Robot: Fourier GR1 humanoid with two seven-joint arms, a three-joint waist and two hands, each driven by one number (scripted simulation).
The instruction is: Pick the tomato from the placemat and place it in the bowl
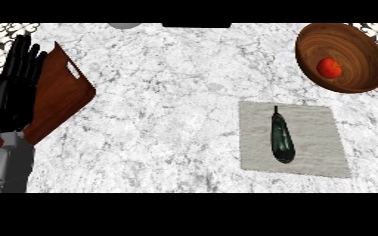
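One tomato, already lying inside my wooden bowl at far right, off the placemat. One eggplant remains on the mat, lengthwise. My left hand rests at far left, fingers straight, holding nothing, well apart from the bowl. Right hand unseen.

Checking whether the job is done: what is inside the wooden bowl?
The tomato lies inside the bowl, on its inner wall, with nothing else visible in it. The bowl's right part runs past the view's edge, so that portion cannot be seen.
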